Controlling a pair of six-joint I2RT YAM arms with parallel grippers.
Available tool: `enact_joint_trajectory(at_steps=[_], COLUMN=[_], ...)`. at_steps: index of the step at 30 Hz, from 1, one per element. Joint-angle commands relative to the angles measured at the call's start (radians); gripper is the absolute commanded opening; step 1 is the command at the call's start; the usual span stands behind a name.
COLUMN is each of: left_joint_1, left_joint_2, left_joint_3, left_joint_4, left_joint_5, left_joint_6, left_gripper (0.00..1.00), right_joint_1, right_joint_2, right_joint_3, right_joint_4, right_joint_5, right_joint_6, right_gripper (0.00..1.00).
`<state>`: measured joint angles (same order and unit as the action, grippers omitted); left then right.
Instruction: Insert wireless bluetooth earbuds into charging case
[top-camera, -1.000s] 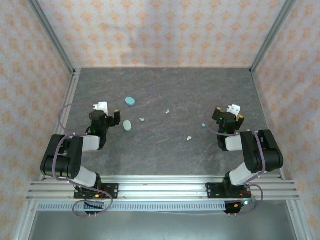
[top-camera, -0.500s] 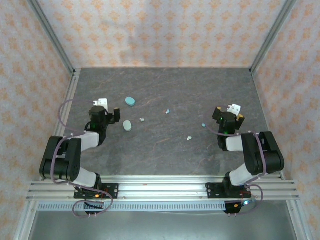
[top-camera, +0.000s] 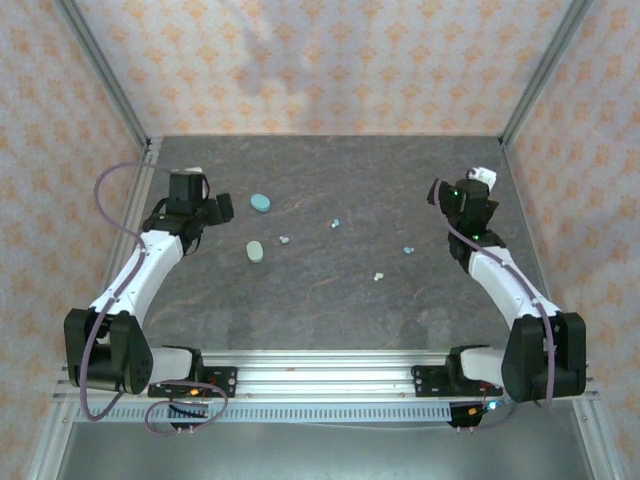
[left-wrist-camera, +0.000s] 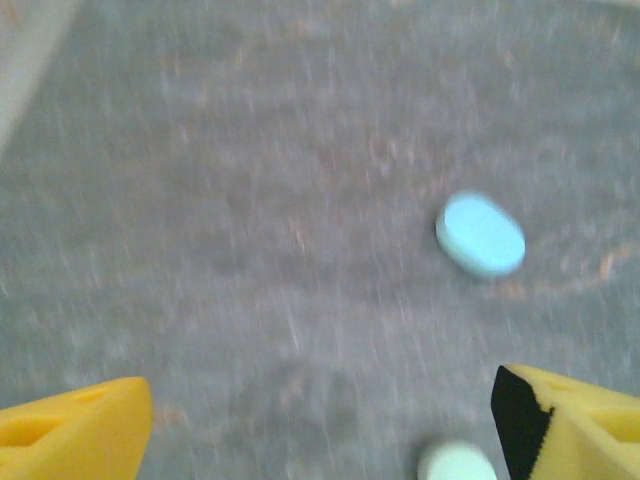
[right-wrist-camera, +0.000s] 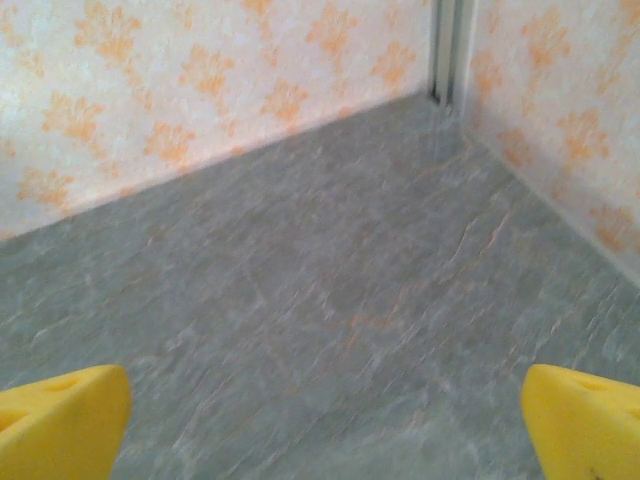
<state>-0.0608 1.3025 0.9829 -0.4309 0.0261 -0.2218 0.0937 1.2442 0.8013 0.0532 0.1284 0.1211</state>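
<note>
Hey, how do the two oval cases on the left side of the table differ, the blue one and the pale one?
Colour: the blue case is teal-blue, the pale case is mint-white. Place: the blue case lies farther back on the table, the pale case nearer the front. Shared: both are smooth ovals of similar size, lying flat and apart from each other.

The left arm (top-camera: 140, 275) and right arm (top-camera: 500, 277) have white links and black joints. Fingers (left-wrist-camera: 70, 435) are yellow. Mauve cable (top-camera: 99, 188) runs along each.
</note>
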Motion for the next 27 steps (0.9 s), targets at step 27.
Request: enact_joint_trajectory(at_steps=[27], left_joint_1=[-0.243], left_joint_2=[0.432], left_joint_3=[0.068], left_joint_4=[-0.119], left_joint_5=[0.074], left_joint_6=[-0.247], left_gripper=[0.74], right_joint_1=[0.407], right_joint_2=[0.111], right_joint_3=[0.12], right_joint_4=[-0.465], right_joint_5=[-0.18], right_joint_6=[0.31], right_gripper=[0.94])
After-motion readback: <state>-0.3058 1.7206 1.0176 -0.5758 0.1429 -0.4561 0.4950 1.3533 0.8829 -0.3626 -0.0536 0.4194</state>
